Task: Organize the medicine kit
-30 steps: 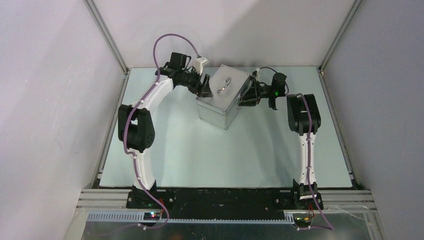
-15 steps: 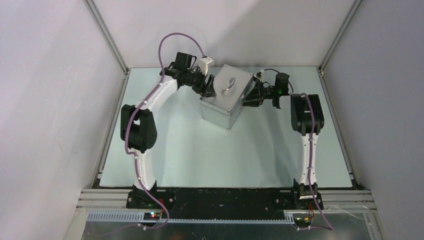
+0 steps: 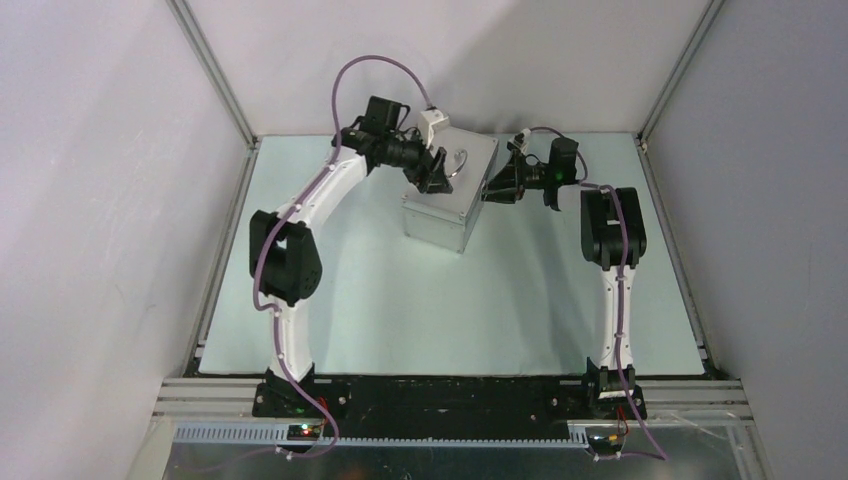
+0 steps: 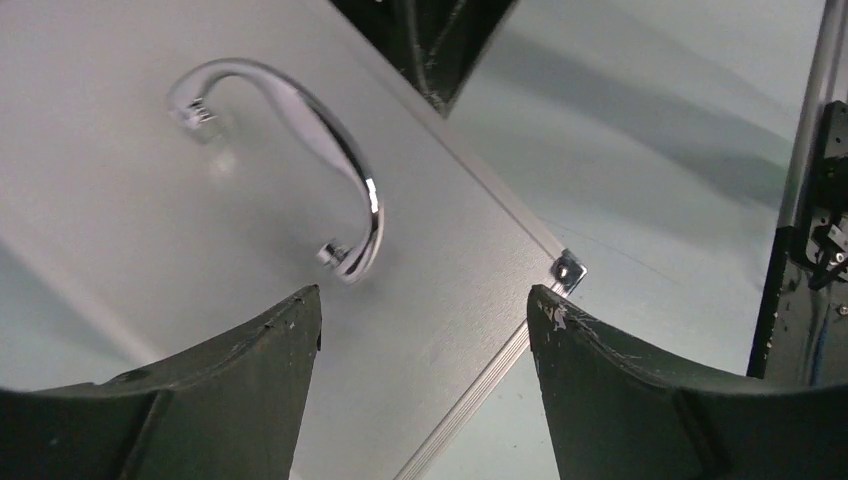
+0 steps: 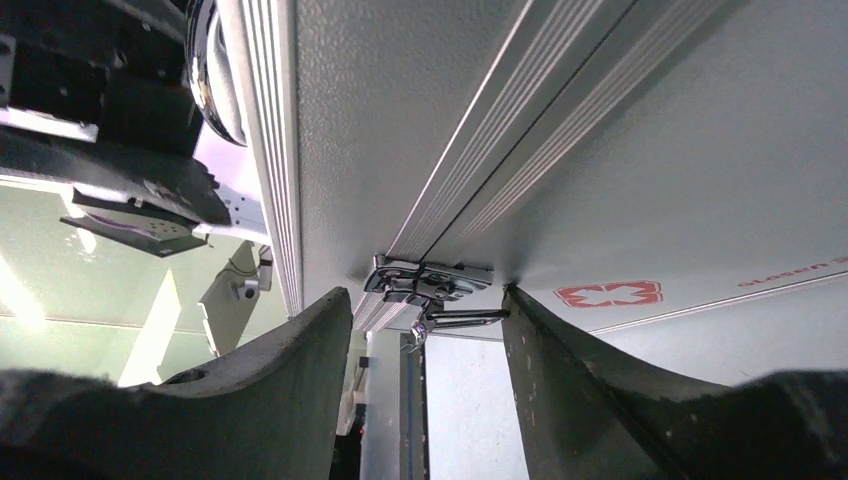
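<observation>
At twelve o'clock on the pale green table (image 3: 400, 300), well away from the arm bases: the medicine kit (image 3: 437, 218), a silver aluminium case. Lid down, set askew, one corner toward six o'clock.

Above its lid, from the ten o'clock side: the left gripper (image 3: 434, 172). Spread wide and empty. Past the dark fingers (image 4: 240, 390) in the left wrist view, only the flat lid. At ten o'clock of that view, the curved chrome handle (image 4: 370, 200), clear of both fingertips. At three o'clock, a riveted lid corner (image 4: 568, 268) with bare table beyond.

At the kit's front face, from the three o'clock side: the right gripper (image 3: 497, 187). Parted moderately, gripping nothing that can be made out. Framed between its fingers (image 5: 620, 390) in the right wrist view, dead centre: the metal latch (image 5: 430, 283) on the seam between lid and body, a wire loop hanging just below. Cannot tell whether either fingertip touches the latch. At three o'clock from the latch, a small red cross mark (image 5: 610, 293) on the case body. At ten o'clock of that view, part of the left arm beyond the lid edge.
</observation>
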Robot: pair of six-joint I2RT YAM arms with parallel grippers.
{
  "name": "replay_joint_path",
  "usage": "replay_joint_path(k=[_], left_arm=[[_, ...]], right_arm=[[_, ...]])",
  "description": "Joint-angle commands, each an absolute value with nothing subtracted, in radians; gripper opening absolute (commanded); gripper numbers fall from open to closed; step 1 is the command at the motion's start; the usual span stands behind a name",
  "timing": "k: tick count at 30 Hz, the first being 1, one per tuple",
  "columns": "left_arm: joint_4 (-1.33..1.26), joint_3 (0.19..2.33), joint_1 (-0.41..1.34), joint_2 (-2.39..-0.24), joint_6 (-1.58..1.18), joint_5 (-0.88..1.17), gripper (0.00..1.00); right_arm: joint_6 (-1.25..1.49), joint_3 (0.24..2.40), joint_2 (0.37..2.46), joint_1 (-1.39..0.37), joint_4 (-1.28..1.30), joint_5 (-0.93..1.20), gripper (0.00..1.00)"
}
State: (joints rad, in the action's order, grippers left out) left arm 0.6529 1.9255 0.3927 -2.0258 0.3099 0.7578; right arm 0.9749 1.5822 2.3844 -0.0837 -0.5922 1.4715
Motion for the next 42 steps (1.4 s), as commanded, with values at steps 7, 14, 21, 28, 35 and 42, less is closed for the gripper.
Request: replay_joint_path(k=[7,14,21,28,35,42], left_arm=[[0.626,1.872,0.440,-2.094,0.387,0.659,0.79],[0.618,1.814,0.436,-2.096,0.394,0.677,0.77],[0.605,1.809,0.430,-2.093,0.390,0.690,0.76],[0.596,1.796,0.425,-2.094,0.383,0.700,0.76],[0.593,1.798,0.421,-2.101,0.381,0.702,0.76],[0.589,1.796,0.415,-2.105,0.370,0.713,0.76]], right_arm=[[1.078,1.636,2.375,-0.074,-0.755,1.500,0.62],[1.095,1.578,2.311,-0.058,-0.741,1.511,0.64],[1.048,1.537,2.262,-0.054,-0.664,1.505,0.59],[1.041,1.560,2.258,-0.057,-0.645,1.503,0.60],[1.052,1.589,2.261,-0.061,-0.644,1.515,0.55],[1.024,1.609,2.264,-0.062,-0.597,1.515,0.51]])
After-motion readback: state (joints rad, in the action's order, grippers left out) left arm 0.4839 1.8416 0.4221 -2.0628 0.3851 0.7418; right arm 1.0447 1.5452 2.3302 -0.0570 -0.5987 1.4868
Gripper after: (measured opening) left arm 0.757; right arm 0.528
